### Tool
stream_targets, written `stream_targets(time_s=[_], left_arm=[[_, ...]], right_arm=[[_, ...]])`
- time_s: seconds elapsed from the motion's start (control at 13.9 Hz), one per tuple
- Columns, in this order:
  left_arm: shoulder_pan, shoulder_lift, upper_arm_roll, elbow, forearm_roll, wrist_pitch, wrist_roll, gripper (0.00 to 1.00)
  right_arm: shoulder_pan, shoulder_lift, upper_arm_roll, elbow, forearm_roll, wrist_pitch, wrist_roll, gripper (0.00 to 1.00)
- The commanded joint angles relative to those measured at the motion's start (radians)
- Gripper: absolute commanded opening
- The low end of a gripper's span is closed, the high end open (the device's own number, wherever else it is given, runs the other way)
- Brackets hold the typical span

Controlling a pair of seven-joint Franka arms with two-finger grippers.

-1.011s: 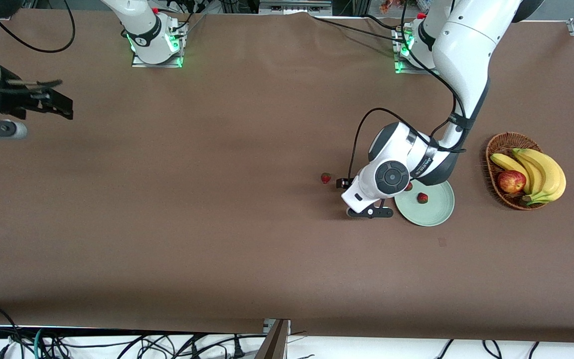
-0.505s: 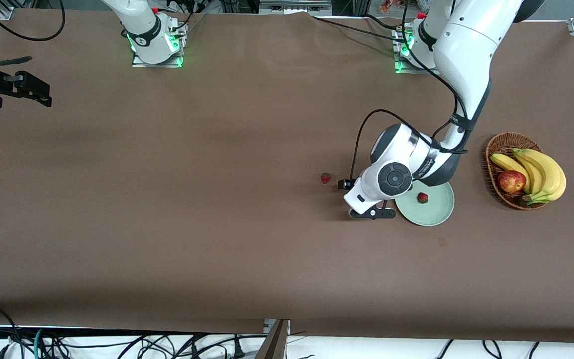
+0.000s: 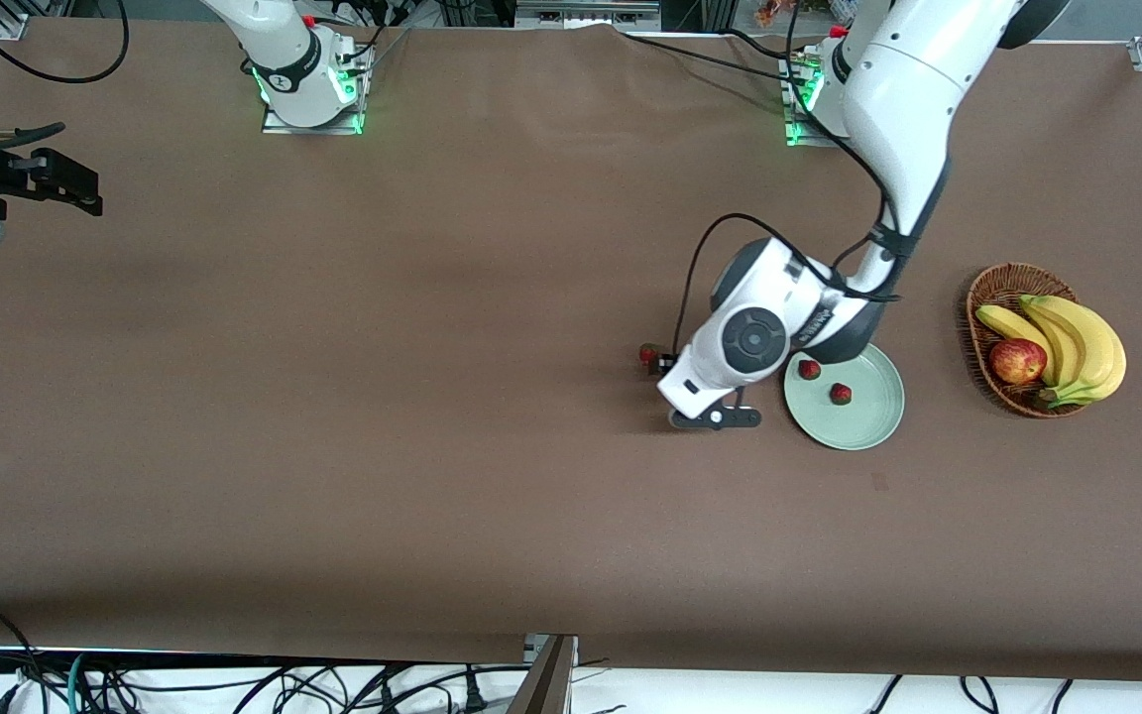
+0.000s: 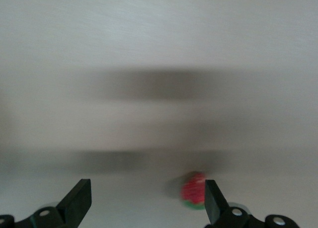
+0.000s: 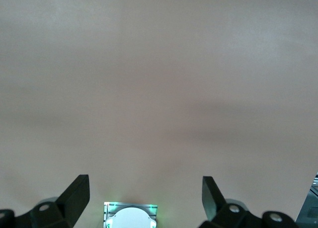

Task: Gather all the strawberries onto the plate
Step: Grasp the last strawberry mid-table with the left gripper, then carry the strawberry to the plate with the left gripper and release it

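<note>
Two strawberries (image 3: 809, 369) (image 3: 840, 394) lie on the pale green plate (image 3: 863, 421). A third strawberry (image 3: 648, 353) lies on the brown table, beside the plate toward the right arm's end. My left gripper (image 3: 670, 365) hangs low just beside this third strawberry, between it and the plate. In the left wrist view the left gripper (image 4: 146, 204) is open and empty, and the blurred strawberry (image 4: 193, 190) sits close to one fingertip (image 4: 212, 200). My right gripper (image 3: 60, 183) waits at the right arm's end of the table, open and empty (image 5: 145, 200).
A brown wicker basket (image 3: 989, 290) with bananas (image 3: 1077, 337) and a red apple (image 3: 1017, 360) stands beside the plate toward the left arm's end. The right arm's base (image 5: 130, 217) shows in the right wrist view.
My left gripper has moved off the plate's edge toward the strawberry on the table, uncovering the second strawberry on the plate. My right gripper drew back toward the table's end, then held still.
</note>
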Motion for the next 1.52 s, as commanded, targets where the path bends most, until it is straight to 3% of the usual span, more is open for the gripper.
stream_targets(time_s=[0.0, 0.36, 0.43, 0.65, 0.87, 1.08, 1.44], left_arm=[[-0.058, 0.041, 0.009, 0.001, -0.014, 0.087, -0.103, 1.0], [-0.108, 0.042, 0.016, -0.032, 0.004, 0.077, -0.132, 1.0], [-0.11, 0.042, 0.016, -0.035, 0.004, 0.077, -0.129, 0.91], [-0.108, 0.042, 0.017, -0.054, 0.004, 0.077, -0.131, 0.44], [-0.107, 0.042, 0.022, -0.052, 0.012, 0.077, -0.131, 0.15], [-0.095, 0.028, 0.022, -0.045, 0.05, 0.056, -0.128, 0.01], [-0.041, -0.096, 0.054, -0.028, 0.072, -0.137, -0.047, 0.0]], right_arm=[[-0.003, -0.009, -0.003, -0.006, 0.017, 0.006, -0.01, 1.0], [-0.005, -0.008, -0.008, -0.006, 0.019, 0.006, -0.012, 1.0], [-0.005, -0.008, -0.008, -0.006, 0.019, 0.007, -0.012, 1.0], [-0.005, -0.008, -0.008, -0.006, 0.033, 0.007, -0.01, 1.0], [-0.005, -0.007, -0.008, -0.006, 0.034, 0.007, -0.01, 1.0], [-0.005, -0.006, -0.008, -0.006, 0.034, 0.007, -0.01, 1.0], [-0.011, -0.003, -0.02, -0.006, 0.054, 0.007, -0.012, 1.0]])
